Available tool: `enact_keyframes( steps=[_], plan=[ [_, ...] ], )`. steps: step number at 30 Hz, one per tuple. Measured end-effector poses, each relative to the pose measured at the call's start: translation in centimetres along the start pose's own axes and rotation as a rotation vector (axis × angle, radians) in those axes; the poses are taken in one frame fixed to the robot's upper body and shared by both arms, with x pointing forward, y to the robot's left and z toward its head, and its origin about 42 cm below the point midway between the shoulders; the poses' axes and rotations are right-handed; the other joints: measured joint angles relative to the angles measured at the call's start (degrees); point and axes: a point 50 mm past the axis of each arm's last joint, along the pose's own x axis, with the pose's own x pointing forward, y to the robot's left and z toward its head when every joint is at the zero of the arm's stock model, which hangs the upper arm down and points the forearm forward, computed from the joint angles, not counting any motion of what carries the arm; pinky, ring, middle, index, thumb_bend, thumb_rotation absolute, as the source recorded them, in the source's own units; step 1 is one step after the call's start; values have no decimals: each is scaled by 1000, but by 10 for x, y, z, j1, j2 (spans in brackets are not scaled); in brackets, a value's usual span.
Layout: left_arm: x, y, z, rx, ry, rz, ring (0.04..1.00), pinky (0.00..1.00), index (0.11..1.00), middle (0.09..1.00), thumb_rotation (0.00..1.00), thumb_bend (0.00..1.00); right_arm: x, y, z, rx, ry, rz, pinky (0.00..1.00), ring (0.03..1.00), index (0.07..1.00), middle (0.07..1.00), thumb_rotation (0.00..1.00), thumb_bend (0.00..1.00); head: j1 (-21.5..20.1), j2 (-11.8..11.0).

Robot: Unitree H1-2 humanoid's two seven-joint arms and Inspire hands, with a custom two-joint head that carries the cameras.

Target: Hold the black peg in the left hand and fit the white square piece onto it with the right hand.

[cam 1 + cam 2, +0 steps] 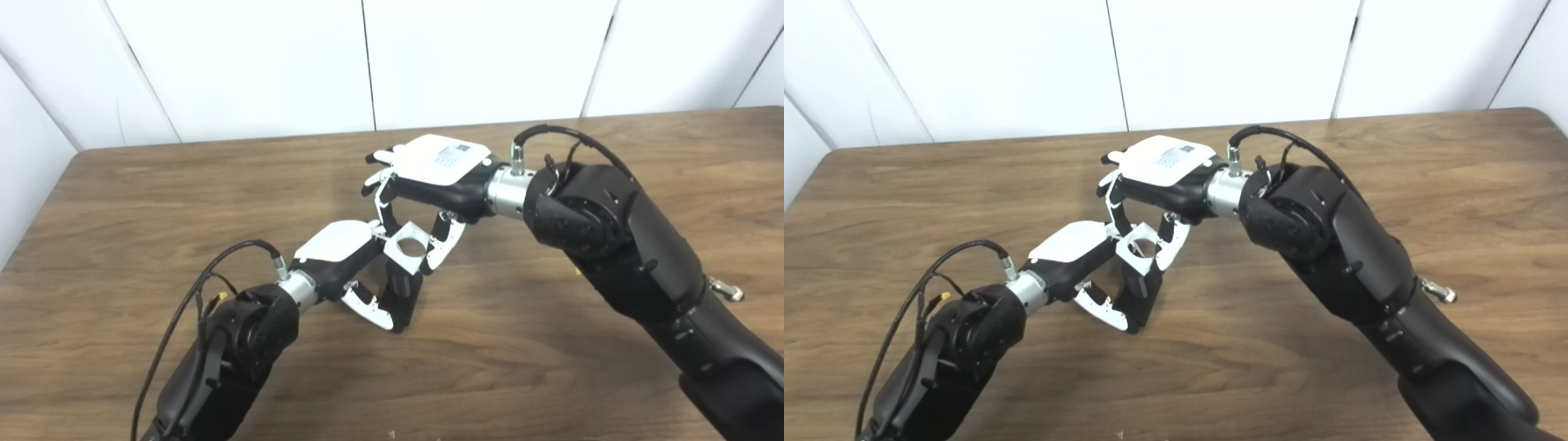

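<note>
My left hand [343,257] is shut on the black peg [405,294], which stands on the table, tilted a little, near the middle. The white square piece [409,247], with a round hole in its middle, sits right at the peg's top end. My right hand [438,168] comes in from the right above it and is shut on the white piece, fingers on its far side and thumb on its near right side. In the right eye view the piece [1142,247] and the peg [1139,294] show the same way. The peg's top is hidden by the piece.
The brown wooden table [551,367] stretches around both arms. White wall panels stand behind its far edge. A small metal fitting [726,290] sticks out beside my right forearm.
</note>
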Motion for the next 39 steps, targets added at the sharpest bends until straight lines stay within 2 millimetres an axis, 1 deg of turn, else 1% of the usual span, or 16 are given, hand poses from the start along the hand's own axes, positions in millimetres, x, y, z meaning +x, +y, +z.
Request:
enact_keyframes(
  steps=[10,18,25,39],
  plan=[
    [0,0,0,0,1,-1,1000,1000,637,981,299,856,6,9,1,-34,7,28,1000,1000,491,873,143,519,2,-1],
    [1,1,1,-3,5,-2,1000,1000,639,983,300,850,8,10,0,-38,17,33,1000,1000,490,870,141,520,2,1],
    [0,1,1,-4,7,-4,1000,1000,630,979,296,852,10,23,4,-20,14,46,1000,1000,490,879,142,520,3,3],
    [0,1,1,-9,14,-5,1000,1000,629,982,303,849,14,22,10,-28,-4,40,1000,1000,490,879,139,519,4,5]
  ],
)
